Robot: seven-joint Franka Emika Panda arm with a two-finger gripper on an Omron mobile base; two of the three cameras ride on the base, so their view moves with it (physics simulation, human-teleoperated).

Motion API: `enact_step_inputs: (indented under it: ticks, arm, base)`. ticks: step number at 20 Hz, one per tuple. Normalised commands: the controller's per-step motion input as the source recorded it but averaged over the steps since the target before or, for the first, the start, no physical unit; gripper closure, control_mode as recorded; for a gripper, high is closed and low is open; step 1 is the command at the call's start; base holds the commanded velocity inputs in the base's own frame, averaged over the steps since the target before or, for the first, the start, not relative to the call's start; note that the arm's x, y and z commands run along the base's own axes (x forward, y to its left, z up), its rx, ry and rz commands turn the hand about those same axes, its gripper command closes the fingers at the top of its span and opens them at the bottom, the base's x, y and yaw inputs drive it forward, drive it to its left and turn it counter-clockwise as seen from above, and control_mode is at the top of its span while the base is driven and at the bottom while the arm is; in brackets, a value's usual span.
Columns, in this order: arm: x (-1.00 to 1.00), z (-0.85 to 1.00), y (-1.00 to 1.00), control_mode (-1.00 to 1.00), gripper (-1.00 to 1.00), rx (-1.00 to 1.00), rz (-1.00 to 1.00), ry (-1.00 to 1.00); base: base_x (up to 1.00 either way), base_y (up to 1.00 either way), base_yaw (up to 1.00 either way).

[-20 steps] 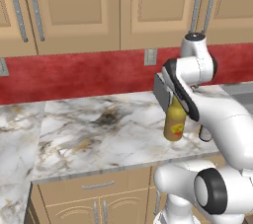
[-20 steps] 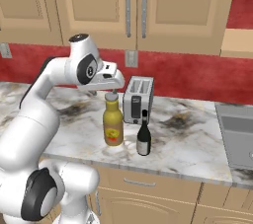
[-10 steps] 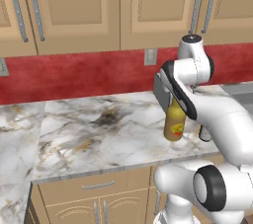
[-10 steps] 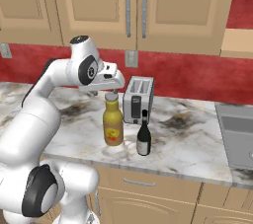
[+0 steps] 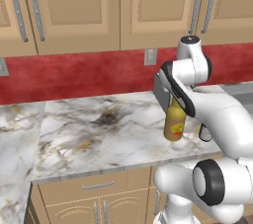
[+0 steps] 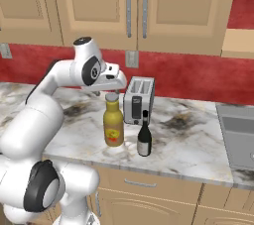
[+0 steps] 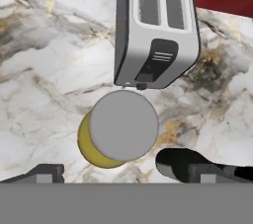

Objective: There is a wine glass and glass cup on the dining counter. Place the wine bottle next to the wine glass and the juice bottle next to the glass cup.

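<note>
The juice bottle (image 6: 113, 125), squat and amber-yellow with a round red-and-yellow label, stands upright on the marble worktop (image 6: 74, 130). My gripper (image 6: 113, 90) hovers straight above its cap, open and holding nothing. In the hand view the grey cap of the juice bottle (image 7: 123, 125) lies between my spread fingertips (image 7: 47, 172), apart from both. The slim dark wine bottle (image 6: 144, 137) stands upright just to the right of the juice bottle; its dark body (image 7: 178, 161) shows beside my right fingertip. In the left base view the juice bottle (image 5: 174, 124) sits under my hand. The wine glass, glass cup and dining counter are out of view.
A silver two-slot toaster (image 6: 138, 101) stands close behind both bottles, against the red backsplash. A steel sink (image 6: 238, 135) is set into the worktop at the right. Tan wall cabinets (image 6: 134, 6) hang above. Bare marble stretches to the left of the bottles.
My hand has sunk very slightly towards the juice bottle's cap. The jaws stay wide open and the bottles have not moved.
</note>
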Motion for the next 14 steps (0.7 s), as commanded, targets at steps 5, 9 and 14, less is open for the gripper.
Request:
enact_step_inputs:
  ticks: [5,9,14]
  arm:
    - [0.11,-0.12,-0.08,-1.00,-1.00,0.01,0.00,0.00]
    - [0.10,-0.15,-0.05,-1.00,-1.00,0.03,0.00,0.00]
    - [0.01,-0.16,-0.01,-1.00,-1.00,0.03,0.00,0.00]
  base:
    - [0.00,0.00,0.00]
    - [0.00,0.00,0.00]
    - [0.00,0.00,0.00]
